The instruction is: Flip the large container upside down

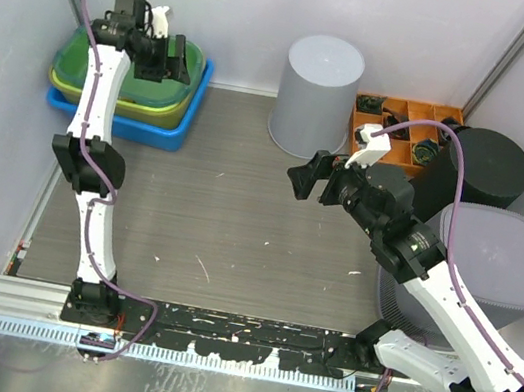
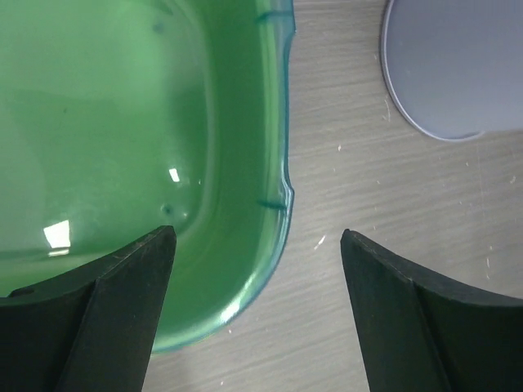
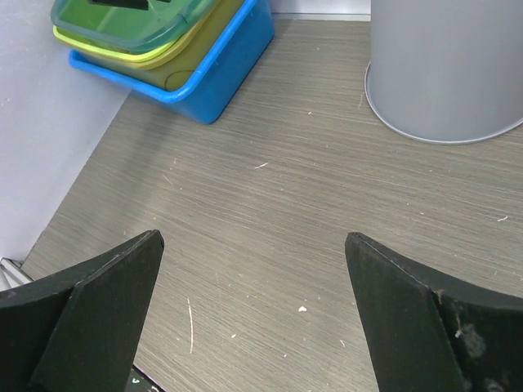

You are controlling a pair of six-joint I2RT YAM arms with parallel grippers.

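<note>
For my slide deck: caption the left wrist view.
Open left gripper above the green tub's corner rim, grey bin beyond on the table.

white-and-black left arm (image 1: 92,95): extended far from its base, elbow bent, wrist raised at the far left | black left fingers (image 2: 114,286): held wide apart, pointed downward, nothing clamped | white-and-black right arm (image 1: 448,295): angled inward from the right, wrist held high toward the middle | black right fingers (image 3: 98,286): spread fully, nothing gripped

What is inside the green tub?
Empty: the left wrist view looks straight into the green tub and shows only its bare, shiny bottom.
</note>
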